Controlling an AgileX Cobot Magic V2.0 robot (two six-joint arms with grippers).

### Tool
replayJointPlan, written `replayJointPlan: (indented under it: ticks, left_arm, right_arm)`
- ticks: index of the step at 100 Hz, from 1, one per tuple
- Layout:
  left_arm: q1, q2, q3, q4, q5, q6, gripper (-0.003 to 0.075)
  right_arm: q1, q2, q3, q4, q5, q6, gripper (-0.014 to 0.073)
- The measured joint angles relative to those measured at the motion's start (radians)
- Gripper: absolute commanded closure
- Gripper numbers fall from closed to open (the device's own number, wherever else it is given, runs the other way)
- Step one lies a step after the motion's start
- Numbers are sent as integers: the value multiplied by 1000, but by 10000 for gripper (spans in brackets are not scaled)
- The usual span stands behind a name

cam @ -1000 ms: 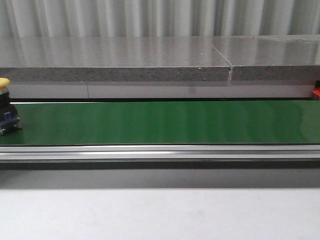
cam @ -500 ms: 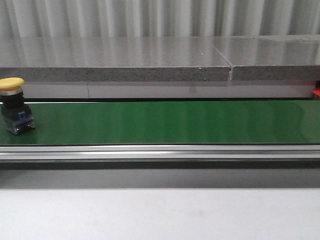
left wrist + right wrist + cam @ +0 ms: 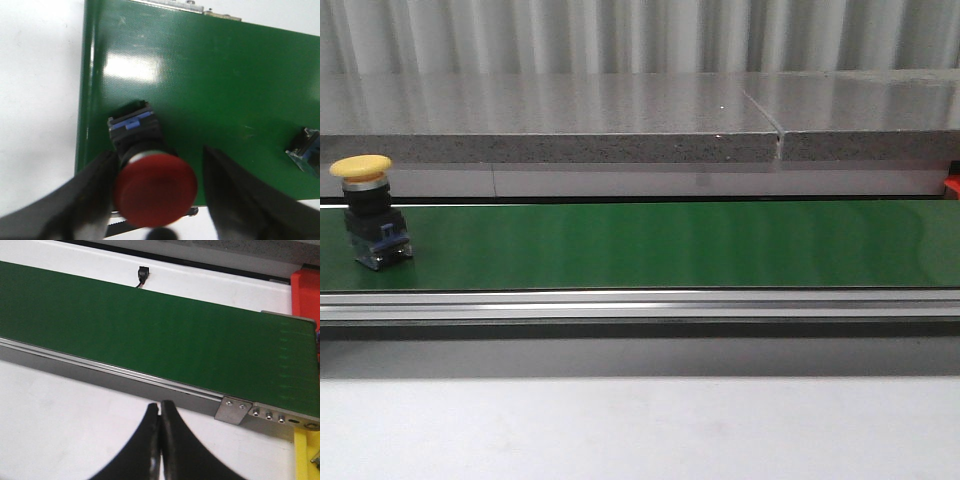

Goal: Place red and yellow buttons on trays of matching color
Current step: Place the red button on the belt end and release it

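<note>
Two buttons seen. Yellow button (image 3: 368,212) upright at far left of green belt (image 3: 660,245). Red button (image 3: 150,175) on belt edge, between spread left gripper (image 3: 157,192) fingers (image 3: 85,192), not visibly clamped. Right gripper (image 3: 159,440) pressed closed, empty, above white table (image 3: 60,410).

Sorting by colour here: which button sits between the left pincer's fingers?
The red button: its cap lies between the open left pincer fingers. The yellow button stands upright on the green belt, alone.
</note>
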Motion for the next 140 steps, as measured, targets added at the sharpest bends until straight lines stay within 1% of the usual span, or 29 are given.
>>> replayJointPlan:
  ticks: [6, 14, 22, 31, 36, 43, 44, 45, 48, 50, 51, 52, 53, 54, 55, 57, 58, 61, 77, 91, 113, 140]
  left_arm:
    - [0, 0, 0, 0, 0, 2, 155]
    - [0, 0, 0, -3, -10, 10, 155]
    - [0, -15, 0, -21, -51, 41, 155]
    - [-3, -51, 0, -48, -105, 92, 169]
    - [-13, -85, 0, -56, -127, 118, 204]
    - [-33, -130, 0, -55, -150, 142, 309]
    - [-35, -134, 0, -57, -151, 142, 353]
    - [-40, -138, 0, -56, -155, 144, 353]
    - [-51, -160, 3, -58, -163, 148, 439]
    - [-59, -173, 5, -60, -169, 151, 477]
    - [-62, -177, 5, -60, -171, 151, 517]
    - [-68, -181, 7, -62, -176, 151, 538]
    - [-70, -190, 10, -62, -179, 153, 580]
    - [-73, -194, 10, -62, -184, 153, 600]
    - [-79, -202, 15, -62, -187, 153, 643]
    - [-87, -215, 22, -62, -194, 155, 685]
    - [-90, -219, 24, -62, -197, 155, 745]
    - [-101, -236, 35, -63, -209, 156, 737]
    - [-170, -338, 129, -48, -280, 158, 741]
    - [-222, -445, 239, -14, -379, 153, 741]
    - [-276, -586, 391, 83, -491, 97, 741]
    - [-310, -778, 605, 127, -611, 68, 741]
  right_arm:
    - [0, 0, 0, 0, 0, 0, 662]
    - [0, 0, 0, 0, 0, 0, 662]
    - [0, 0, 0, 0, 0, 0, 662]
    - [0, 0, 0, 0, 0, 0, 662]
    - [0, 0, 0, 0, 0, 0, 662]
    - [0, 0, 0, 0, 0, 0, 662]
    - [0, 0, 0, 0, 0, 0, 662]
    - [0, 0, 0, 0, 0, 0, 662]
    - [0, 0, 0, 0, 0, 0, 662]
    - [0, 0, 0, 0, 0, 0, 662]
    - [0, 0, 0, 0, 0, 0, 662]
    - [0, 0, 0, 0, 0, 0, 662]
    - [0, 0, 0, 0, 0, 0, 662]
    - [0, 0, 0, 0, 0, 0, 662]
    - [0, 0, 0, 0, 0, 0, 662]
    - [0, 0, 0, 0, 0, 0, 662]
    - [0, 0, 0, 0, 0, 0, 662]
    - [0, 0, 0, 0, 0, 0, 662]
    - [0, 0, 0, 0, 0, 0, 662]
    - [0, 0, 0, 0, 0, 0, 662]
    - [0, 0, 0, 0, 4, 0, 662]
    - [0, 0, 0, 0, 2, 0, 662]
